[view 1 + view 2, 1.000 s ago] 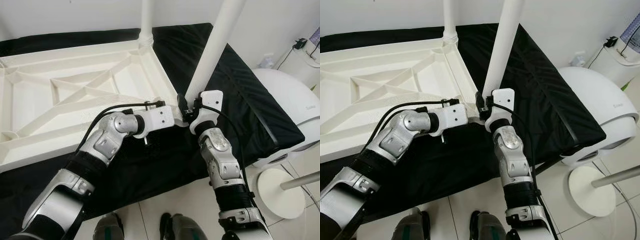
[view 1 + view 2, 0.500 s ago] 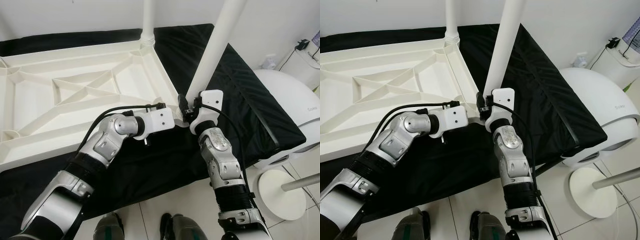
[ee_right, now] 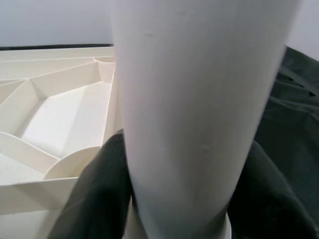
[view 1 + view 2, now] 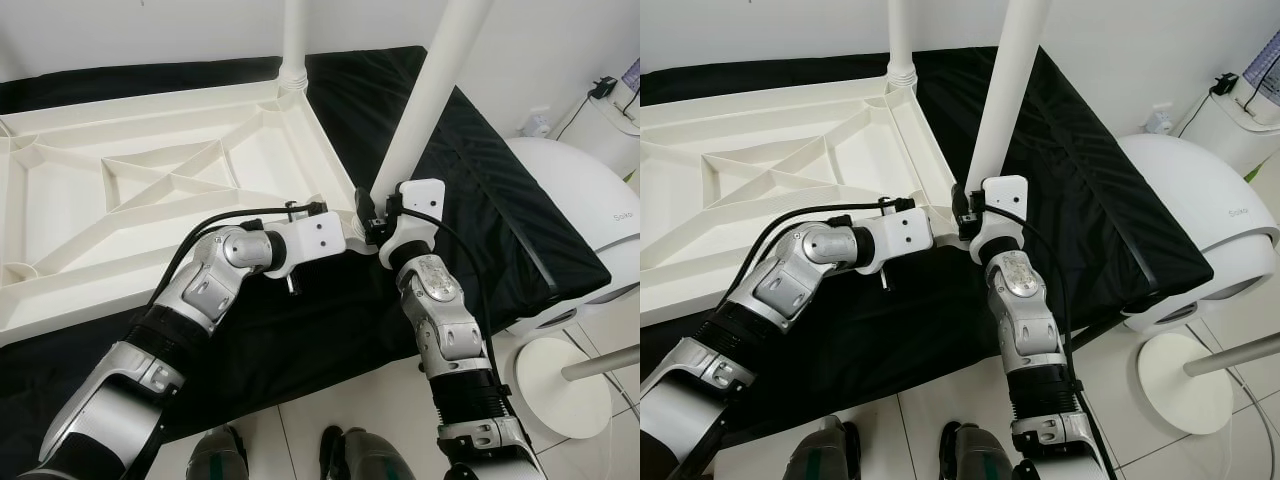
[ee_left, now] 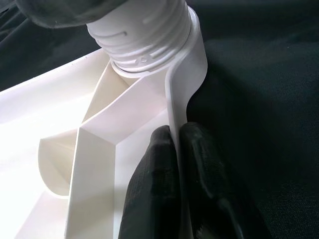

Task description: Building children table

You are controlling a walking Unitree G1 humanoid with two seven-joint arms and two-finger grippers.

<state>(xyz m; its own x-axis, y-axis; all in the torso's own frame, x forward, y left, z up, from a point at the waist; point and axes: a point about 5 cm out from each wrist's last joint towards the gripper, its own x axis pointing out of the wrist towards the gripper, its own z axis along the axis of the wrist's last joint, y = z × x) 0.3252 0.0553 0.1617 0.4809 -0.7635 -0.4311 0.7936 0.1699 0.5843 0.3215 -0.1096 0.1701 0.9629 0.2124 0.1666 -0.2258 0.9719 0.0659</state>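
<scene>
Tabletop (image 4: 150, 190) rim pinched by left pincer (image 5: 177, 164), right pincer (image 4: 368, 222) clasping leg (image 4: 425, 100)

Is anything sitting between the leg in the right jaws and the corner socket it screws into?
Nothing visible: the white tubular leg, held by the right gripper, already meets the threaded corner socket of the upturned white plastic tabletop. The left gripper pinches the rim beside it.

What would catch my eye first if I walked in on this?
A big white tabletop lies upside down on a black cloth, its ribbed underside showing. At its near right corner the right gripper clasps a tall white leg standing in its socket, while the left gripper pinches the tabletop's rim beside it. A second leg stands at the far corner.
</scene>
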